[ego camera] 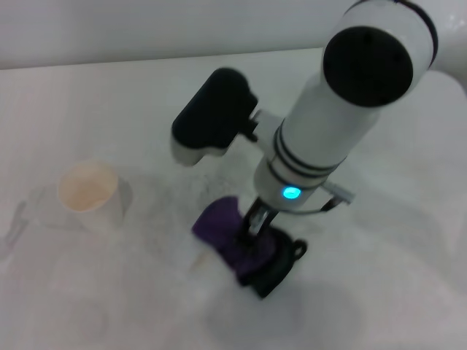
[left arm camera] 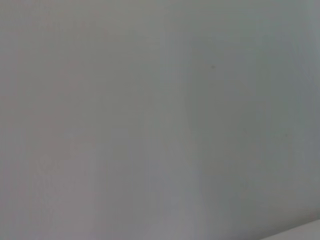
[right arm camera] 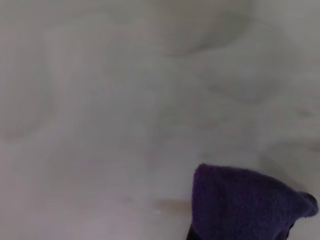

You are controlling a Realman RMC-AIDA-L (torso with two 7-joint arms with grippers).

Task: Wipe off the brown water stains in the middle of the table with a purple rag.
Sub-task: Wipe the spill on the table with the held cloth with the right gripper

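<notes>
Cloth first: the purple rag [ego camera: 230, 232] is a soft, bunched dark violet lump with a black part and a small black loop at its far-from-cup end, lying on the white desk [ego camera: 379, 292]. Its long axis runs diagonally in the head view, the purple end pointing toward the paper cup [ego camera: 91, 193] and the black end pointing away from it. The right gripper [ego camera: 252, 226] comes down from above onto the middle of the rag, its jaws narrow and clamped on the fabric, so the purple bulk bulges out to one side of the jaws and the black part to the other. Just beside the purple end, on the cup side of the jaws, a faint tan smear of the brown water stains [ego camera: 198, 259] shows on the desk; the right wrist view shows the same pale tan streak [right arm camera: 172, 205] touching the rag's edge [right arm camera: 240, 205]. The left gripper is out of sight; its wrist view shows only a blank grey surface.
</notes>
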